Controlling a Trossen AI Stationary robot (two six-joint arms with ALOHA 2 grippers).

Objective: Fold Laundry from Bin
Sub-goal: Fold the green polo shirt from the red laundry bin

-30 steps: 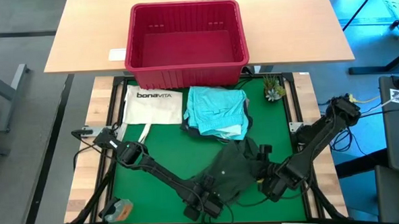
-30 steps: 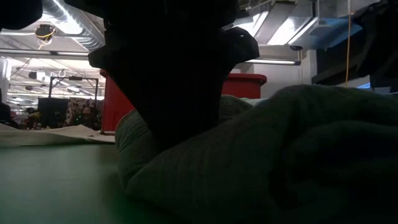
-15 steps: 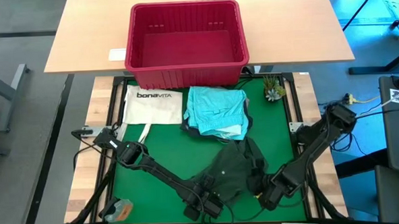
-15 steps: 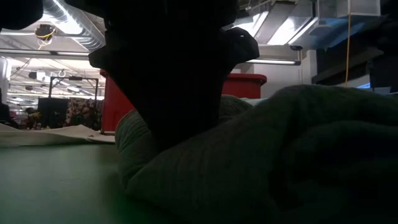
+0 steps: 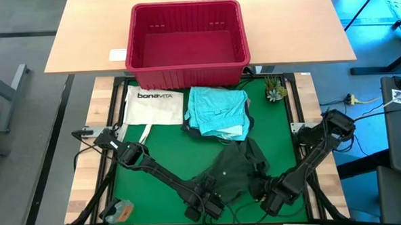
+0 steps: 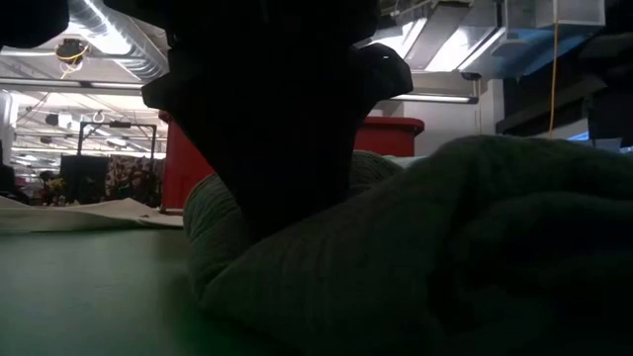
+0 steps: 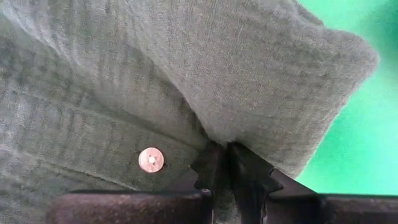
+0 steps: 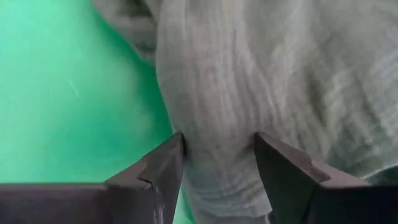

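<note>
Left gripper (image 7: 225,163) pinched tight on dark green garment (image 5: 233,171) edge, button (image 7: 150,159) just beside fingers. Right gripper (image 8: 217,155) spread wide, garment fold between fingers. Red bin (image 5: 187,44) well beyond both.

Crinkled matt dark green cloth garment (image 7: 186,68), glossy red plastic bin (image 5: 187,44).

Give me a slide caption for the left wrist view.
Left end effector shut on a fold of the dark green garment above the green mat.
</note>
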